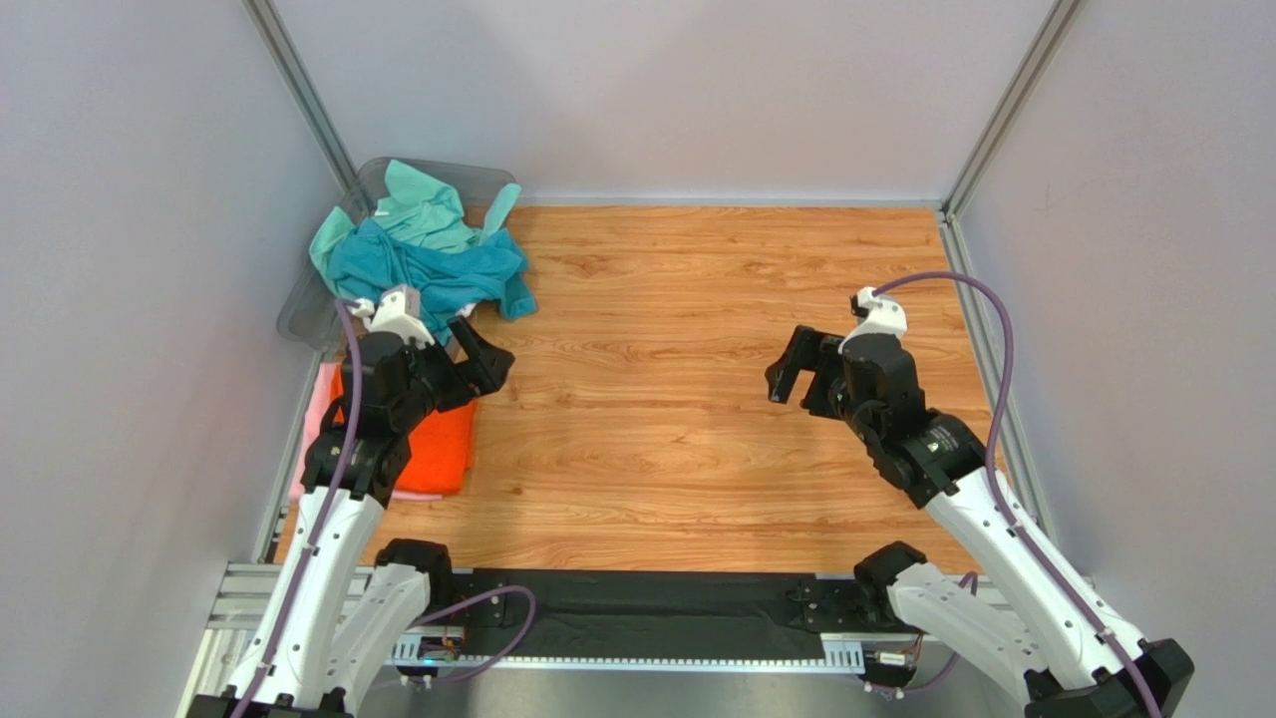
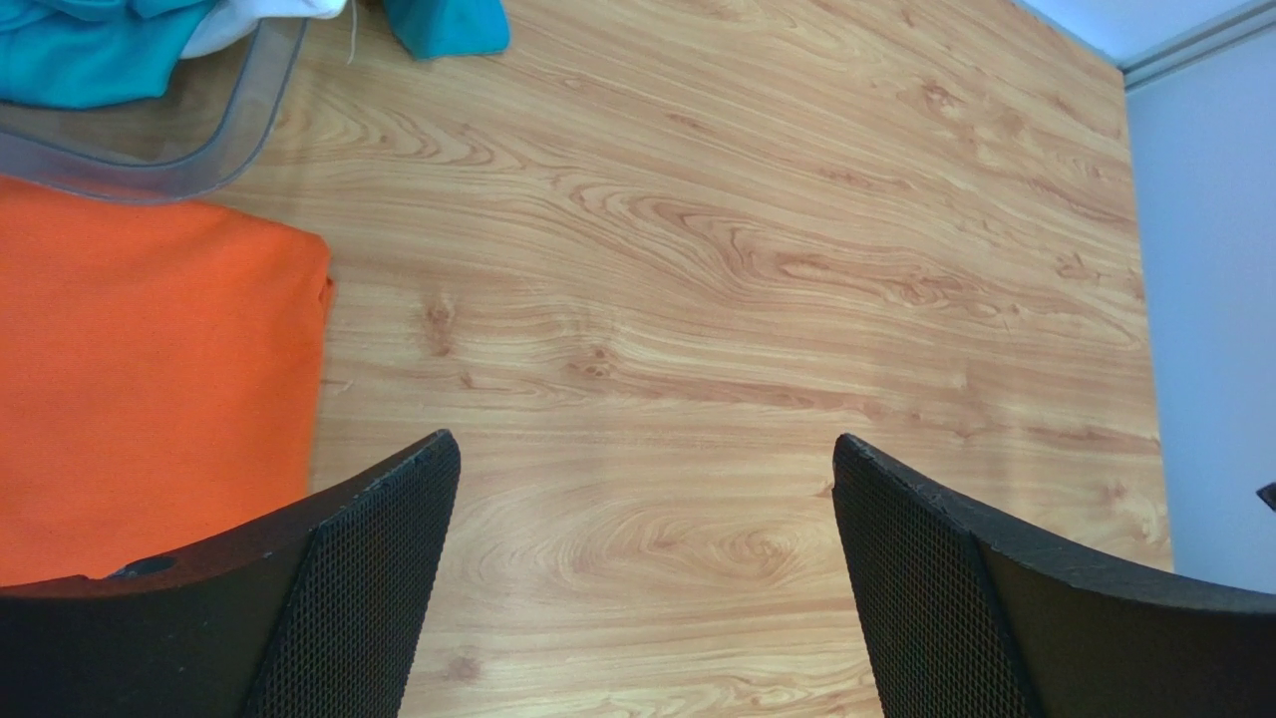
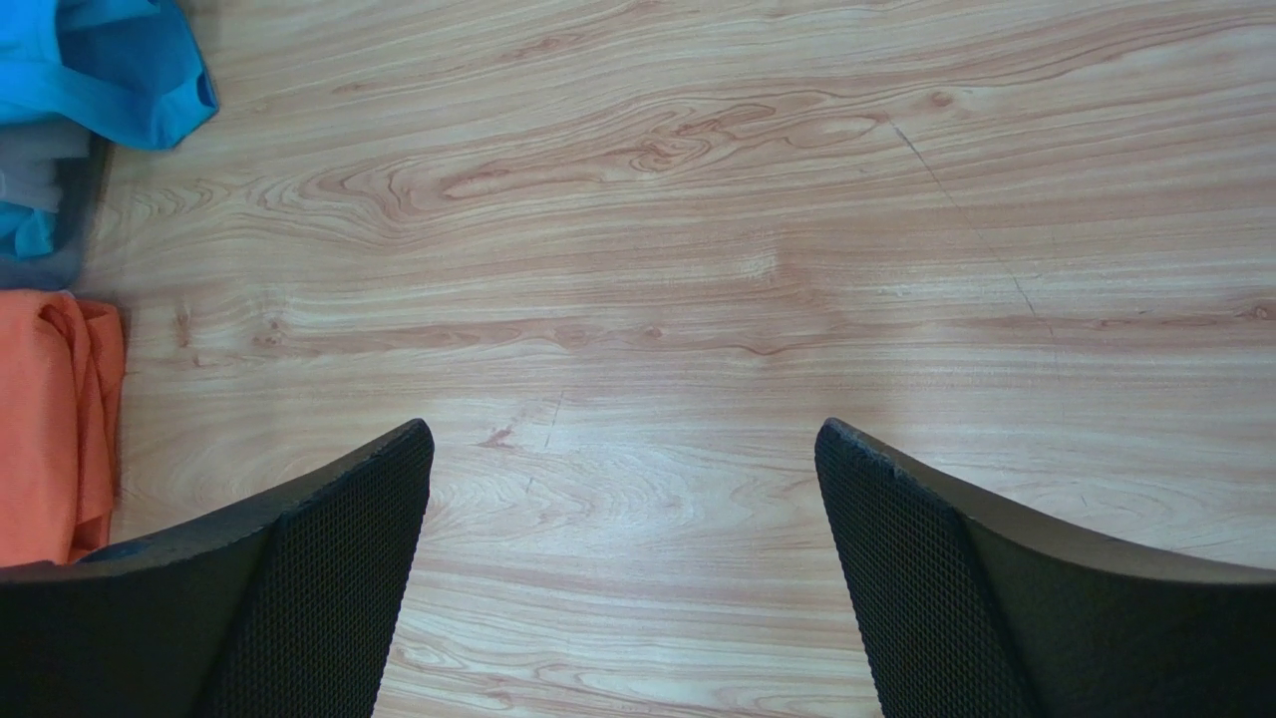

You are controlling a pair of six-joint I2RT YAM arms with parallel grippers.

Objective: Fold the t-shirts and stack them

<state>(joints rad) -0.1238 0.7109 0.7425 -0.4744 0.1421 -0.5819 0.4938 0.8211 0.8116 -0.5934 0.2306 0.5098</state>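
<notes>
A folded bright orange t-shirt (image 1: 435, 452) lies at the table's left edge on a pale pink one (image 1: 319, 407) that peeks out beneath it. The orange shirt also shows in the left wrist view (image 2: 143, 382) and the right wrist view (image 3: 53, 427). A teal t-shirt (image 1: 427, 269) and a mint green one (image 1: 420, 207) lie crumpled over the grey bin (image 1: 307, 317) at the back left. My left gripper (image 1: 472, 359) is open and empty, above the orange shirt's far right corner. My right gripper (image 1: 801, 374) is open and empty over bare wood at the right.
The wooden tabletop (image 1: 674, 389) is walled in by white panels on three sides. The bin's clear rim shows in the left wrist view (image 2: 225, 135), close beyond the orange shirt. A black strip runs along the near edge between the arm bases.
</notes>
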